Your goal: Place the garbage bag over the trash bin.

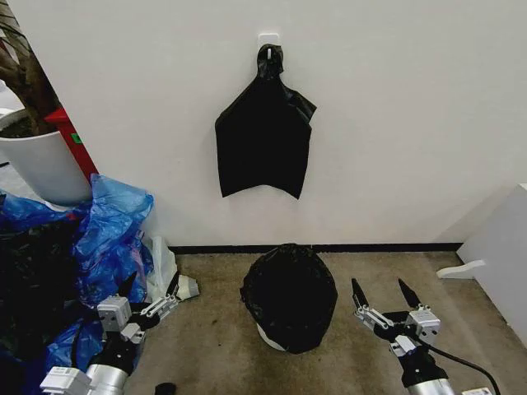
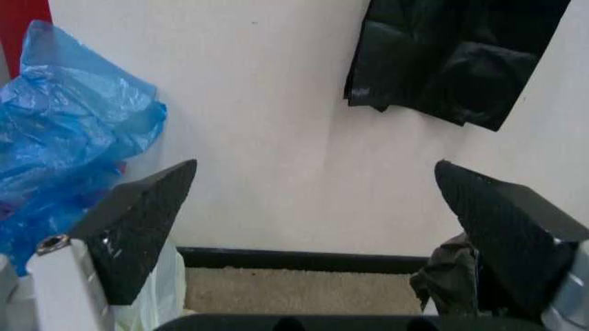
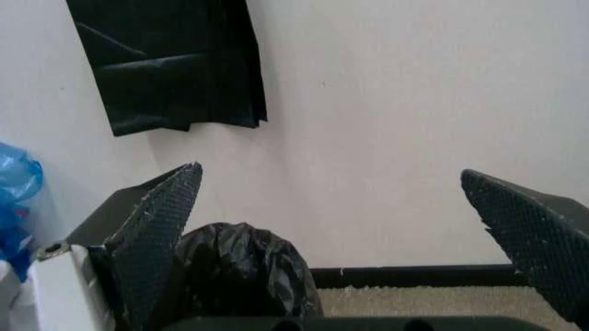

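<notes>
The left tool (image 2: 313, 227) gapes wide, empty, facing a white wall (image 2: 276, 124); blue plastic bags (image 2: 65, 131) beside it, a black bag (image 2: 451, 58) hanging on the wall.

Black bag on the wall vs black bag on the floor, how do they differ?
The wall bag hangs flat and limp from a hook; the garbage bag on the floor is bulged round over the trash bin. The wall bag covers nothing; the floor one leaves a bit of white bin showing low down. Both are black, crinkly plastic.
</notes>
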{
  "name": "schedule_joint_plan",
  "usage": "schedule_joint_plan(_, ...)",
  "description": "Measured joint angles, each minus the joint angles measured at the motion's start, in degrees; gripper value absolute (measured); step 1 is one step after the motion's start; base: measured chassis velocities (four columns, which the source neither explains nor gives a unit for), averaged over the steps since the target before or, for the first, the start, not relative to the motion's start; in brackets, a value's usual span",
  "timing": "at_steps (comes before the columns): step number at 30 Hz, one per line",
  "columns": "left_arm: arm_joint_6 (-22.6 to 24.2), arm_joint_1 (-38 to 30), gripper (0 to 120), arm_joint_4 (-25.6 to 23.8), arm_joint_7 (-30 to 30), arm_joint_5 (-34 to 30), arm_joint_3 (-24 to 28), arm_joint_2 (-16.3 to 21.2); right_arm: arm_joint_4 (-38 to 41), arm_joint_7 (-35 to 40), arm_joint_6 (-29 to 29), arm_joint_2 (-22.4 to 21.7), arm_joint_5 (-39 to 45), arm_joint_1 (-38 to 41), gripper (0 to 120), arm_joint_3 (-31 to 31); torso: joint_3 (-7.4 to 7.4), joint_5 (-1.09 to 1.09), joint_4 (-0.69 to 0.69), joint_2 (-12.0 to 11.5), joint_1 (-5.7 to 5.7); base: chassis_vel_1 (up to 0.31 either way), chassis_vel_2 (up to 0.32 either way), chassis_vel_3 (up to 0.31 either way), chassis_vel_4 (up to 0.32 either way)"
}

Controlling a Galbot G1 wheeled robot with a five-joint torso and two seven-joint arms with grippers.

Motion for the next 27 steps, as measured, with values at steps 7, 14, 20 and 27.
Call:
schedule_joint_plan(7, 0.0, 0.0, 100, 0.0, 0.0, 0.0, 0.0, 0.0, 0.0, 0.0, 0.0, 0.0, 0.0, 0.0, 100, 0.0, 0.0, 0.0, 0.0, 0.0, 0.0, 0.0, 0.0, 0.0, 0.0)
schedule_joint_plan(14, 0.0, 0.0, 100, 0.0, 0.0, 0.0, 0.0, 0.0, 0.0, 0.0, 0.0, 0.0, 0.0, 0.0, 100, 0.0, 0.0, 0.0, 0.0, 0.0, 0.0, 0.0, 0.0, 0.0, 0.0)
schedule_joint_plan(20, 0.0, 0.0, 100, 0.0, 0.0, 0.0, 0.0, 0.0, 0.0, 0.0, 0.0, 0.0, 0.0, 0.0, 100, 0.0, 0.0, 0.0, 0.0, 0.0, 0.0, 0.0, 0.0, 0.0, 0.0)
schedule_joint_plan(27, 0.0, 0.0, 100, 0.0, 0.0, 0.0, 0.0, 0.0, 0.0, 0.0, 0.0, 0.0, 0.0, 0.0, 100, 0.0, 0.0, 0.0, 0.0, 0.0, 0.0, 0.0, 0.0, 0.0, 0.0)
